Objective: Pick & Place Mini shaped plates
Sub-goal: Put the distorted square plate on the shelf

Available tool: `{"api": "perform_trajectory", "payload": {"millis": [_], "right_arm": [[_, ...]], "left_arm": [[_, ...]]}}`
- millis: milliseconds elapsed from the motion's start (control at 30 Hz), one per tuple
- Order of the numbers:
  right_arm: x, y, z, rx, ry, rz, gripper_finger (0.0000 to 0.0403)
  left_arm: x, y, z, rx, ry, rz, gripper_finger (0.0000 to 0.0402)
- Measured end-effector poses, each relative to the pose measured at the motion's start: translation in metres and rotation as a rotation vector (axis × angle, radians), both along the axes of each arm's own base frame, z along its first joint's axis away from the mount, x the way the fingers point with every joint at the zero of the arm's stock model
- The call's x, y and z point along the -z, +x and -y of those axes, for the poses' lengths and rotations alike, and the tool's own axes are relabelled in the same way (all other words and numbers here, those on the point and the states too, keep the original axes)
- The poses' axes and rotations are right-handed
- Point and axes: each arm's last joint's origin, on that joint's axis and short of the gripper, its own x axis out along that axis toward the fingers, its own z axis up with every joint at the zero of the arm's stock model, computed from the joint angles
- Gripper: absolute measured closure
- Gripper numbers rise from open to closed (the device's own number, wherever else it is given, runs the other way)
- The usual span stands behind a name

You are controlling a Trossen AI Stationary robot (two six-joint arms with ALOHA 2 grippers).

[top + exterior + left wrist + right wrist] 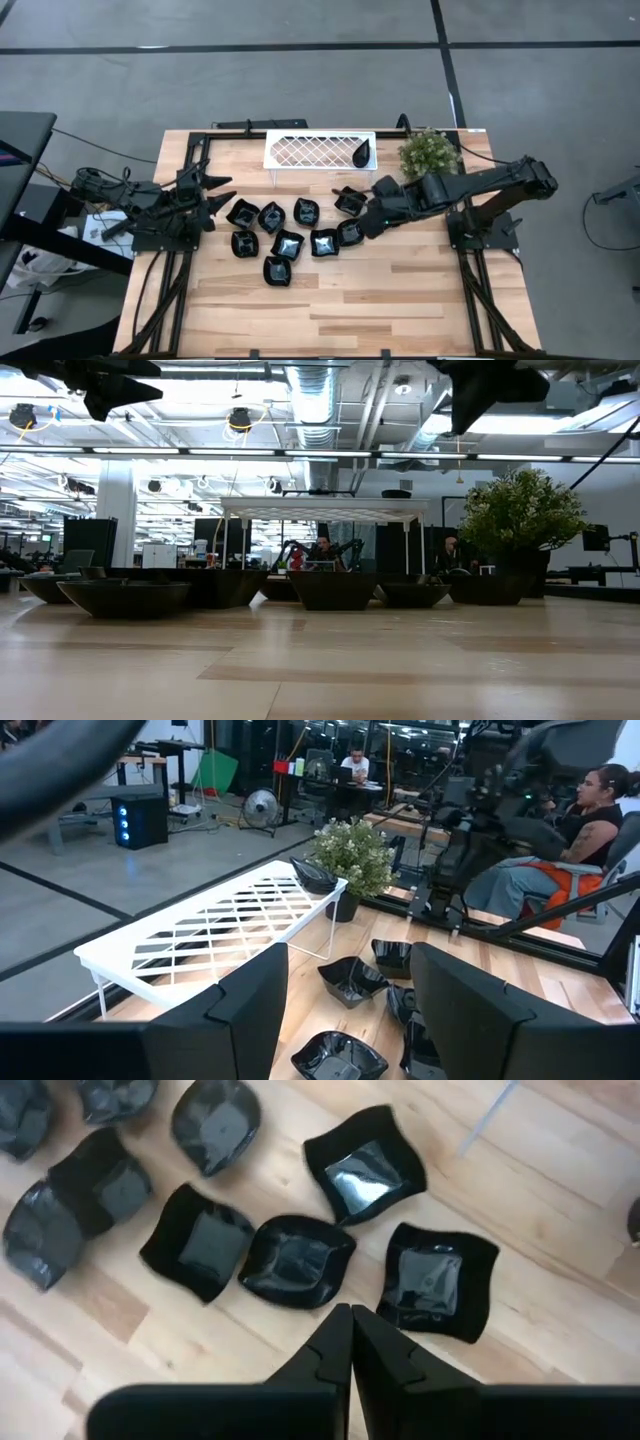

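Note:
Several glossy black mini plates rest flat on their bases in a cluster mid-table. One teardrop plate lies on the white lattice tray. My right gripper is shut and hovers above the cluster's right side, over a gap between a wavy plate and a squarish one. My left gripper is open and held above the table's left side, facing the tray. In the low view both grippers show high above the plates.
A green potted plant stands by the tray's right end, close to my right arm. The tray stands on thin legs at the far edge. Bare wood lies along the near half of the table. A seated person is beyond the table.

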Motion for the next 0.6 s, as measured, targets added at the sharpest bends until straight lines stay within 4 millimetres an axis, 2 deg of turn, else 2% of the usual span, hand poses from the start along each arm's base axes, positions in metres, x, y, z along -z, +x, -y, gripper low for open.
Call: {"api": "perform_trajectory", "payload": {"millis": [233,467,600], "right_arm": [[0.000,-0.002,-0.011,-0.043,0.004,0.001,0.0398],[-0.001,0.002,-0.011,-0.051,0.021,0.034,0.0397],[0.002,0.011,-0.011,-0.203,0.063,0.072,0.0401]], "left_arm": [[-0.001,0.000,0.000,0.000,-0.003,0.007,0.0187],[-0.001,0.000,0.000,0.000,-0.005,0.011,0.0187],[-0.001,0.000,0.000,-0.004,-0.032,0.023,0.0187]]}}
